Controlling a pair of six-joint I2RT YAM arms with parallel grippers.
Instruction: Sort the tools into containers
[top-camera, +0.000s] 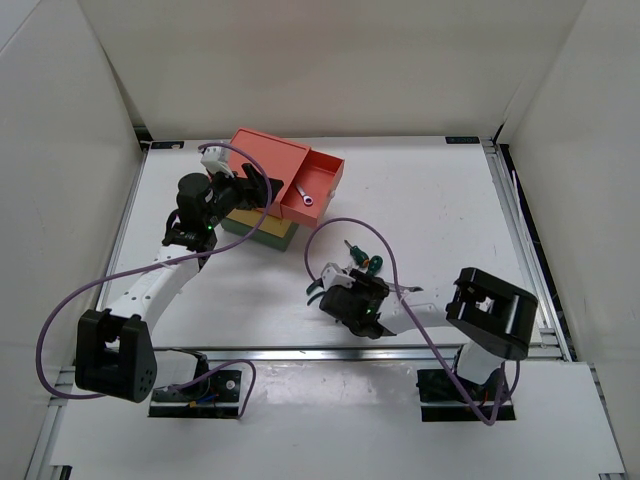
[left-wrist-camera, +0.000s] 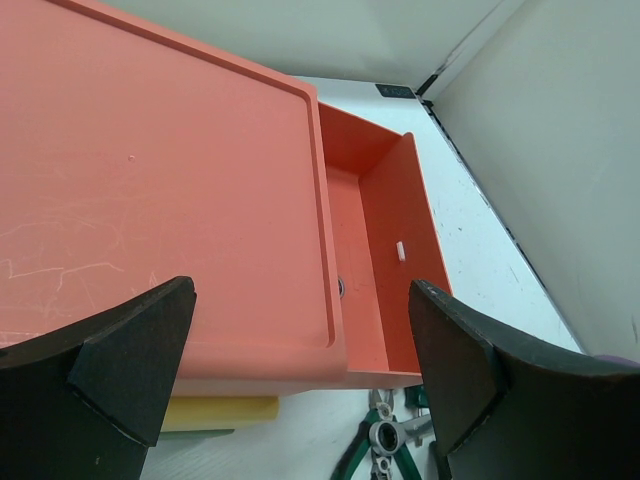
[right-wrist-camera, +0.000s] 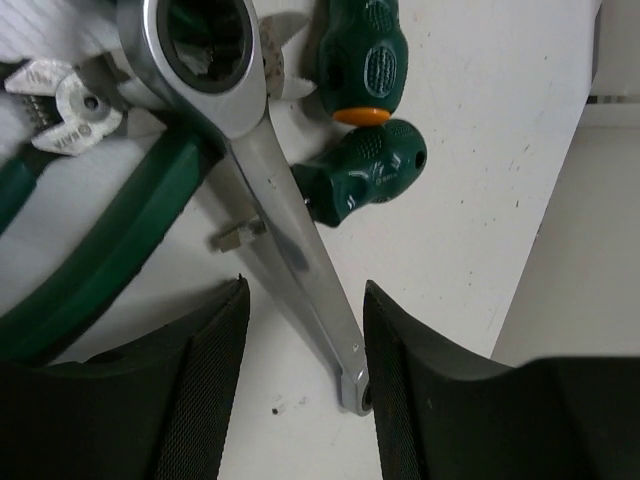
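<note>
wrench (right-wrist-camera: 285, 230): silver; ring head with a toothed bore at upper left of the right wrist view, and a flat shaft slanting down to lower centre. It lies across the pliers and a screwdriver's shaft.
right gripper (right-wrist-camera: 305, 292): fingers partly spread, astride the shaft's tail end. It holds nothing, and looks lined up to pinch the narrow shaft.
pliers (right-wrist-camera: 110, 250): dark-green handles at left, jaws beside the ring head.
screwdrivers (right-wrist-camera: 362, 60): 2, stubby and green, at upper right, close against the shaft.
salmon drawer (top-camera: 325, 170): pulled out at upper centre of the top view, with 1 second wrench (top-camera: 306, 196) inside. This is likely the wrenches' bin.
left gripper (left-wrist-camera: 300, 300): spread wide and empty, poised over the salmon box top.
</note>
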